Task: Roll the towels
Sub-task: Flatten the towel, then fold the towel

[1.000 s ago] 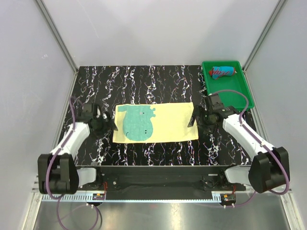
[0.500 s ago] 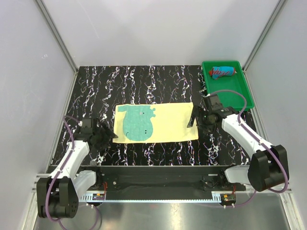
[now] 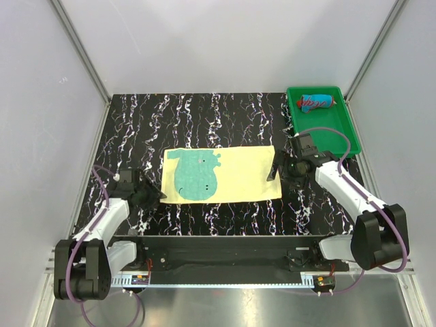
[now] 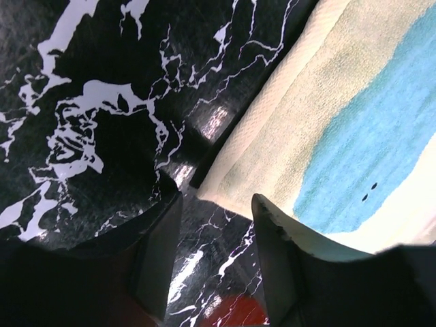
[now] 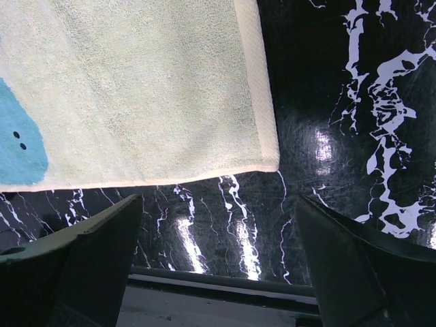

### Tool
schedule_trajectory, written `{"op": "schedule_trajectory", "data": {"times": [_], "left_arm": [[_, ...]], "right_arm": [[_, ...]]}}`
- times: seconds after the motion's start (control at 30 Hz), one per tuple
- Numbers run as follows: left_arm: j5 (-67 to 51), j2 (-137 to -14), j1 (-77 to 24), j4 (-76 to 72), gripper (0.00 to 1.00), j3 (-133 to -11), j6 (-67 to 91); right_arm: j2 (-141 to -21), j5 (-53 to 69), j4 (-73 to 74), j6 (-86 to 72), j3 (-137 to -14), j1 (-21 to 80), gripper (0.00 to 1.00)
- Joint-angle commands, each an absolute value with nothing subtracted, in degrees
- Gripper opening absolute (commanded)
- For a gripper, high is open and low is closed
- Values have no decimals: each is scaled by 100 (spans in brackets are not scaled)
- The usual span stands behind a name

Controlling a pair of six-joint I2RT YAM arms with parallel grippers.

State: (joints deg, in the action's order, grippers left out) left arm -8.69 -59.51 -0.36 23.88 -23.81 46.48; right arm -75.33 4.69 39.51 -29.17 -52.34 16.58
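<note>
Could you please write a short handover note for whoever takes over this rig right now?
Left gripper: open, at the yellow towel's near left corner, not gripping.
Right gripper: open, at its near right corner, holding nothing.
The yellow towel lies flat on the table; the red towel is rolled, in the green tray.
Done: red towel. Remaining: roll the yellow towel.

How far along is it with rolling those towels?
About halfway. The red towel lies rolled in the tray. The yellow towel lies flat, unrolled. Both grippers are open, holding nothing: the left gripper at its near left corner, the right gripper by its right edge. Rolling it is what's left.
</note>
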Motion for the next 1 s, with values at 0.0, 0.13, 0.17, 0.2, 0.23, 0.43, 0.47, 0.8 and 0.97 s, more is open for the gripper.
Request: {"op": "schedule_trajectory", "data": {"times": [0.0,0.13,0.17,0.2,0.23,0.43,0.47,0.8,0.97], "left_arm": [[-686,-6117,-17,2066,50,-2320,4570],[-729,-6266,-9,1951,36,-2329,4509],[-738,-6267,-9,1925,27,-2320,4500],[-764,-6301,-9,1907,23,-2320,4474],[-808,-6310,-9,1899,18,-2329,4430],[-765,-6162,-17,2152,0,-2496,4324],[-739,-6118,-9,2206,0,-2531,4316],[-650,-5915,-9,2417,0,-2716,4149],[-686,-5933,-9,2356,0,-2689,4122]], "right_arm": [[-7559,571,3788,-2813,-5265,1617,100],[-7567,554,3797,-2813,-5265,1591,100],[-7585,536,3788,-2821,-5247,1591,100],[-7585,501,3771,-2847,-5230,1582,100],[-7585,475,3744,-2856,-5186,1582,100],[-7787,430,3420,-3102,-4827,1424,98],[-7831,492,3341,-3190,-4756,1302,96],[-8376,1107,2488,-3630,-4175,1116,54],[-8525,1116,2382,-3630,-4043,1116,45]]}}
